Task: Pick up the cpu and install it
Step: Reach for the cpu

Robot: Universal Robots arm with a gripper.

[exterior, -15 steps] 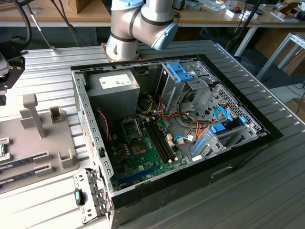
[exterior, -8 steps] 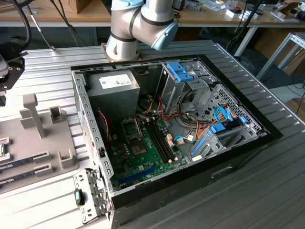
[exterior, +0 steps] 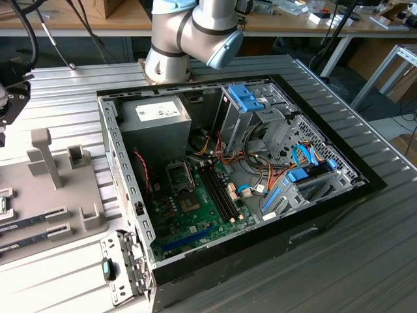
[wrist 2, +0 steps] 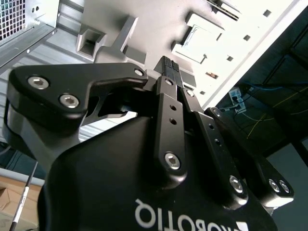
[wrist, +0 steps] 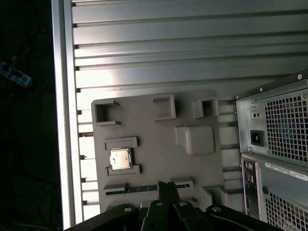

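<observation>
So the cpu (wrist: 120, 159) is sitting flat in its little square pocket on the grey tray (wrist: 159, 144), silver top facing up, not picked up yet. That pocket is close to one edge of the tray, and a couple of empty square pockets sit further along the same tray.

The hand (wrist: 167, 185) is up over the tray with its two black fingers pressed together and nothing between them, so closed and empty. In the first wrist view its tips line up over the long thin slot near the tray's edge, clearly apart from the cpu. Same story in the second wrist view: hand (wrist 2: 169, 63) pinched closed, tray (wrist 2: 159, 24) beyond the tips.

Memory sticks (exterior: 36, 218) lie in long slots on the tray (exterior: 65, 195) in the exterior view.

The open computer case (exterior: 234, 169) sits just beside the tray, on the exterior view's right of it, with the green board and its dark socket frame (exterior: 179, 175) inside. Both tray and case rest on the ribbed metal tabletop (exterior: 339, 261). The arm (exterior: 195, 29) rises behind the case, away from the tray.
</observation>
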